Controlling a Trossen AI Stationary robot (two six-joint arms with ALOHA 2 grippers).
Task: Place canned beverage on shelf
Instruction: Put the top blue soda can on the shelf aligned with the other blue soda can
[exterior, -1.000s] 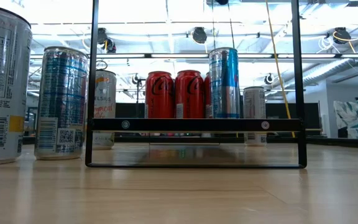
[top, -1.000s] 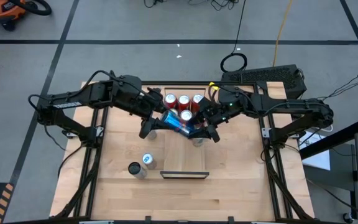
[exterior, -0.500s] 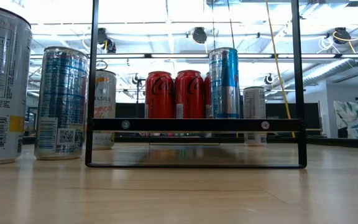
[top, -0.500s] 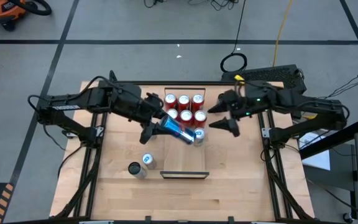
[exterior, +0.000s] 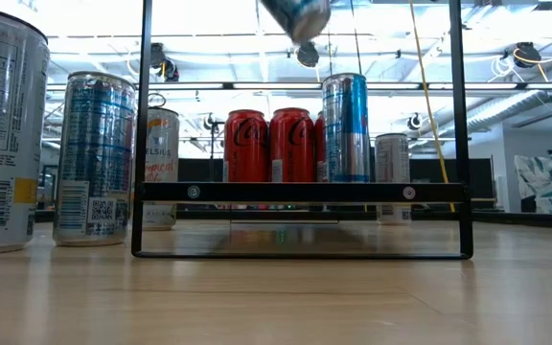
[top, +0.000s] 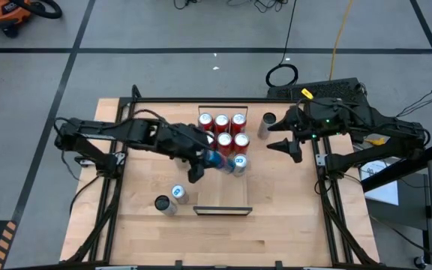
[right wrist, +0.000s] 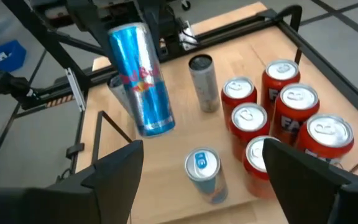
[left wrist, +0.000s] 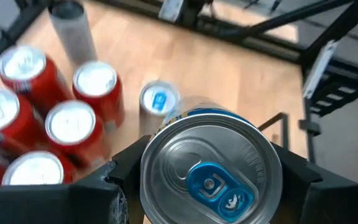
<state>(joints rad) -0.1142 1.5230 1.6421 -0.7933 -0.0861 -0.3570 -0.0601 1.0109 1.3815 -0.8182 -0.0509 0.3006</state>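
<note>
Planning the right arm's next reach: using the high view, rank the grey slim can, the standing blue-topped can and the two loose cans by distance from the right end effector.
1. Grey slim can, just beside the right end effector.
2. Blue-topped can, at the red cluster's front corner.
3. Two loose cans, front-left on the table.

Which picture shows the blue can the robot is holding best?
The right wrist view: the blue can shows whole, side on. The left wrist view shows its top between the left gripper's fingers; the high view shows it small, the low view only one end.

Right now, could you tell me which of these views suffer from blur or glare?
Left wrist view: the red cans are smeared by motion blur, while the blue can in the left tool stays fairly sharp. Low view: the bright ceiling washes out the background, and the blue can at the top is blurred.
</note>
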